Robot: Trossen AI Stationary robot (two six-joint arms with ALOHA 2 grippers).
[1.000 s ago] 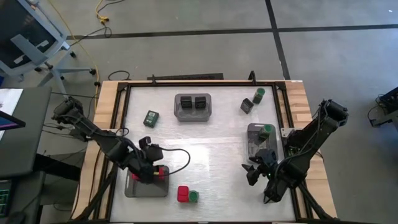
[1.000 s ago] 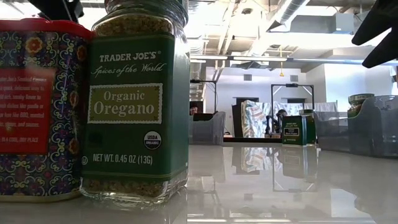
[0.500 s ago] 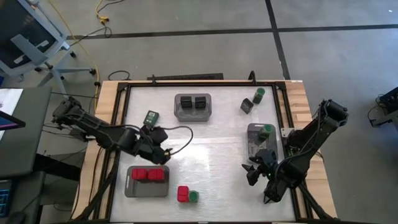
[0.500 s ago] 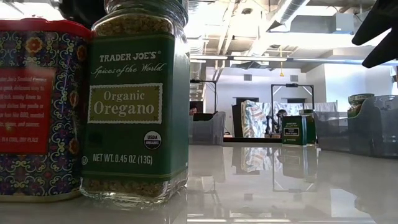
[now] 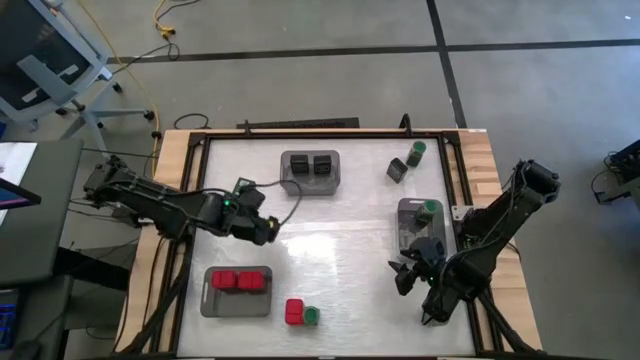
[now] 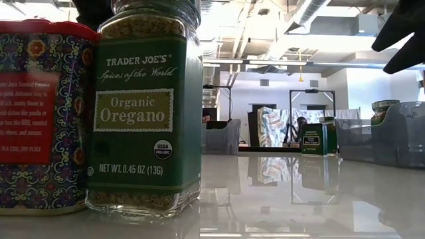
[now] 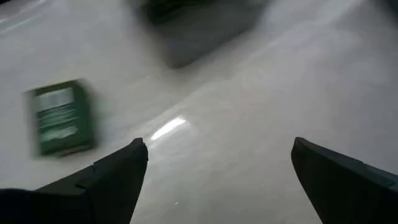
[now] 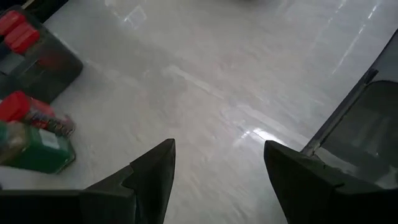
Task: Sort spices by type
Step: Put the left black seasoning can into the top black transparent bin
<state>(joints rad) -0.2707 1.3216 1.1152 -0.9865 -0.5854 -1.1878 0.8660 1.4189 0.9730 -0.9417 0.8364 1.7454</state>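
Above the table's left middle, the left gripper (image 5: 262, 228) hovers with fingers spread wide, holding nothing, near a green spice jar (image 5: 243, 188). Two red spice boxes (image 5: 238, 281) sit in a grey tray (image 5: 212, 303). The right gripper (image 5: 408, 273) waits open, empty.

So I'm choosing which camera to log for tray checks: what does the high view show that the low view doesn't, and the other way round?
Only the high view shows the grey tray holding two red boxes, the grey tray with two black cubes, and both arms, with the open left hand above bare table.

Only the low view shows the printed Organic Oregano label and the room behind.

Both show the loose red box beside the green-lidded oregano jar, seen close up in the low view.
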